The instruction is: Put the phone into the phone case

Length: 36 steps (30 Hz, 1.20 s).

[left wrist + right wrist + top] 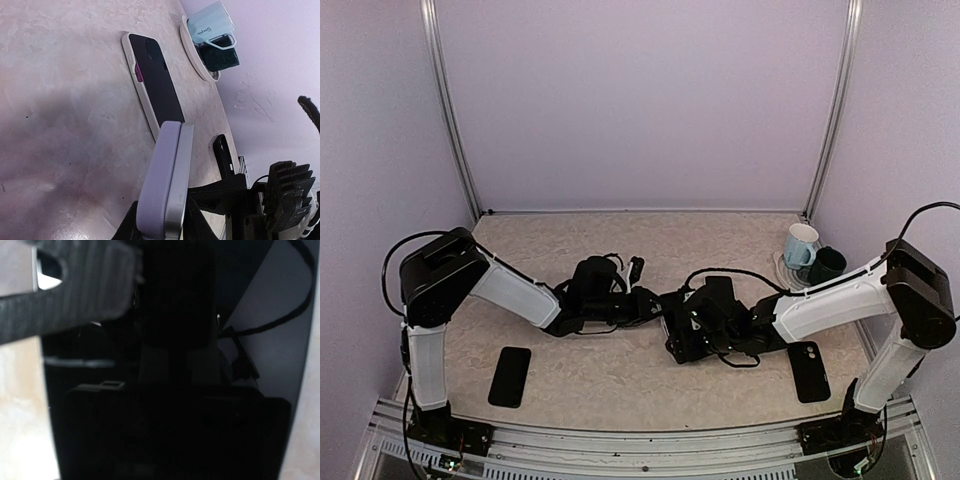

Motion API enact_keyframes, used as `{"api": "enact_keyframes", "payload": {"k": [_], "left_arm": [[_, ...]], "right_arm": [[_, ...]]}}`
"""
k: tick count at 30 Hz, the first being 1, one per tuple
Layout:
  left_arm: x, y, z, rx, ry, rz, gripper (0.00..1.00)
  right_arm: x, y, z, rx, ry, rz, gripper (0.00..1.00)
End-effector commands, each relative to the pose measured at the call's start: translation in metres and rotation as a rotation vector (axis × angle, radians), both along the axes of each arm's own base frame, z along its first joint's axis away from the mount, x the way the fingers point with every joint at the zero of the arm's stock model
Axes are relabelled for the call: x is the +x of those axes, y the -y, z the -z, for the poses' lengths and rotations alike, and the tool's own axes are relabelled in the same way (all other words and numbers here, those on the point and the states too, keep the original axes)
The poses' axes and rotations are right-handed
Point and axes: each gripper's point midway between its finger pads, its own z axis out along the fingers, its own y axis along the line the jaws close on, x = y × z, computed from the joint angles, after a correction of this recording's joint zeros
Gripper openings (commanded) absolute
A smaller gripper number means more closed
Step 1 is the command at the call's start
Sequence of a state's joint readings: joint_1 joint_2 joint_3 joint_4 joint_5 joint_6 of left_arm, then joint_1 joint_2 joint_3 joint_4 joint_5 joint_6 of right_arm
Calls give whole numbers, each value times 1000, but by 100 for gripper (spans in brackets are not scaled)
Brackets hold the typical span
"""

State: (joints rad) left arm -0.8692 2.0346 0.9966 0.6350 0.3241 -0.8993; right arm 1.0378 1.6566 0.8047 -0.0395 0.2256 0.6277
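The left claw (162,227) had closed on a pale lilac-grey slab, apparently the phone (167,180). It held the phone on edge and upright, with a finger pressed to each flat side. Just beyond the phone, a white-rimmed case (155,85) lay flat on the desk (60,100), dark inside and with a pink button on its side. The phone's far end overlapped the near end of the case in that view, and whether they touched I cannot tell. The right claw (682,335) hung close beside the left claw at the middle of the desk. It stood well open, but whether it held anything, I cannot tell.

The desk had a mottled beige top, with plain lilac walls (640,100) and metal posts (450,110) around it. At the far right a pale blue mug (800,243) and a dark green mug (827,264) sat together on a plate (192,55).

The overhead view alone showed a black slab (510,376) near the left arm's base. A black case (808,370) with a camera cutout lay near the right arm's base. That view hid the phone and the white-rimmed case under the arms, and the left wrist view showed them. The right wrist view was almost wholly dark.
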Motion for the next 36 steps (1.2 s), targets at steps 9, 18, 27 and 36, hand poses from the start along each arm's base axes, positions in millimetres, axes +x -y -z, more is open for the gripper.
{"api": "enact_keyframes", "payload": {"k": [9, 18, 27, 36], "left_arm": [[13, -36, 27, 296, 197, -28, 0], [19, -47, 23, 380, 313, -33, 0], [7, -45, 11, 366, 479, 85, 0], [-18, -48, 6, 335, 634, 222, 0]], "right_arm": [[-3, -17, -12, 62, 47, -93, 99], [-20, -24, -24, 94, 55, -240, 99], [-28, -5, -56, 239, 76, -375, 99], [-12, 32, -111, 456, 373, -501, 99]]}}
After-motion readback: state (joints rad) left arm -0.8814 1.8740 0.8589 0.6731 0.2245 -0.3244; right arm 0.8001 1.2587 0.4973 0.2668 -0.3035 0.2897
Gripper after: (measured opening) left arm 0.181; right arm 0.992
